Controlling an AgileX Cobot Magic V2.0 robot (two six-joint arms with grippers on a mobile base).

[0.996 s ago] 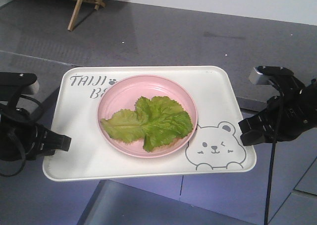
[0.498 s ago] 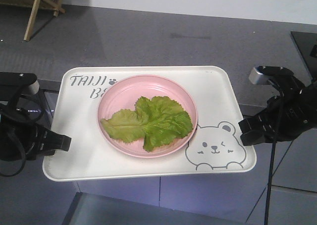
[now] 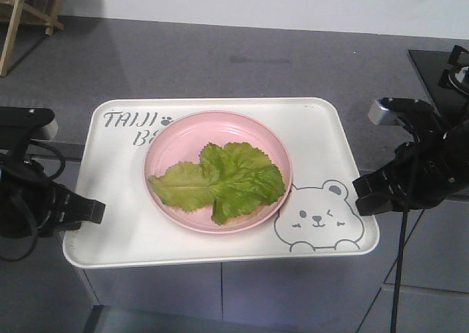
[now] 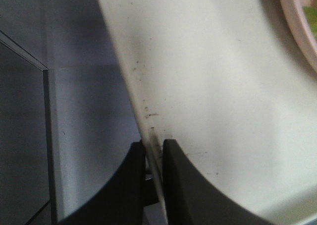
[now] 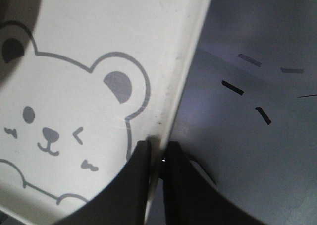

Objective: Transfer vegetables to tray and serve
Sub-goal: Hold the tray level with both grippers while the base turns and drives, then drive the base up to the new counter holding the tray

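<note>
I hold the tray (image 3: 322,127) between both arms: the left gripper (image 4: 154,153) pinches its left rim, the right gripper (image 5: 156,153) pinches the rim beside the printed bear (image 5: 59,116). The vegetables (image 3: 223,183) lie flat on the pink plate (image 3: 183,135), which sits mid-tray. To serve well, I judge both arms must travel together, level and slow, keeping their spacing fixed, so the thin rim neither slips from the jaws nor twists, and the plate does not slide.

Printed in grey on the tray (image 3: 322,149), just off the pink plate's (image 3: 183,138) far-left rim: "TAIJI" with a paw mark, below it "B" and a letter half hidden by that plate
</note>
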